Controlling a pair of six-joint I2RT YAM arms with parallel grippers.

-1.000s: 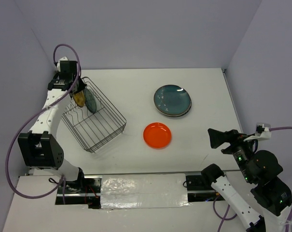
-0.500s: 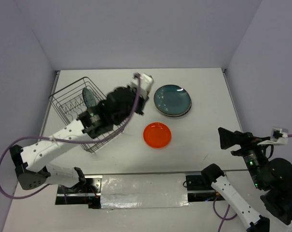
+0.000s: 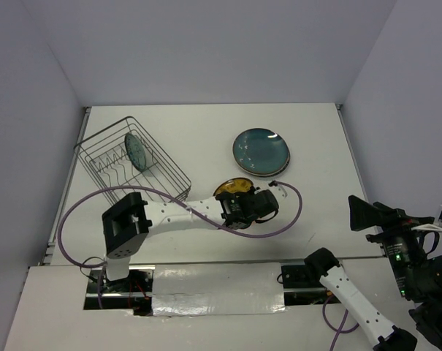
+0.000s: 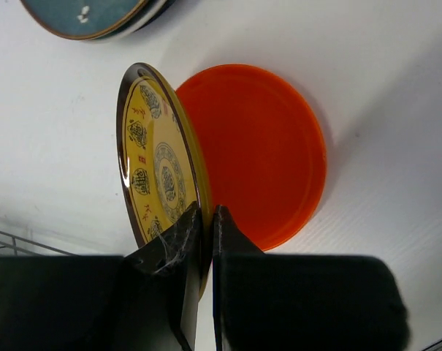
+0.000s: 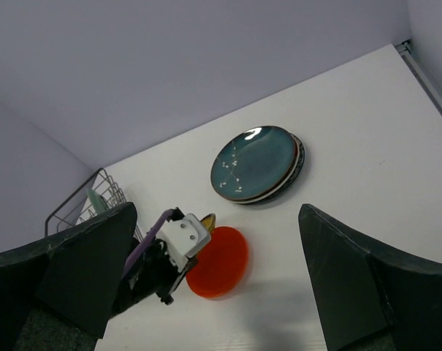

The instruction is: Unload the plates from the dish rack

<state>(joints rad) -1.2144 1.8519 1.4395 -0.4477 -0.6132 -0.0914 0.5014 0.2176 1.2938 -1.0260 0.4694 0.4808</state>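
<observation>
Left gripper (image 4: 204, 219) pinches the yellow plate (image 4: 158, 172) over the orange plate (image 4: 264, 153) on the surface (image 3: 315, 146). The dark teal stack (image 3: 261, 151) is out too. One teal plate (image 3: 136, 151) waits in the dish rack (image 3: 162, 183). Right gripper (image 5: 217, 219) hangs wide, empty.

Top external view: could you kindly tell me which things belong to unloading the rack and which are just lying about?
Job: dish rack, teal plate standing in it, yellow plate pinched by the left tool, orange plate, dark teal plate stack.
Just about: purple cable, white table.
</observation>
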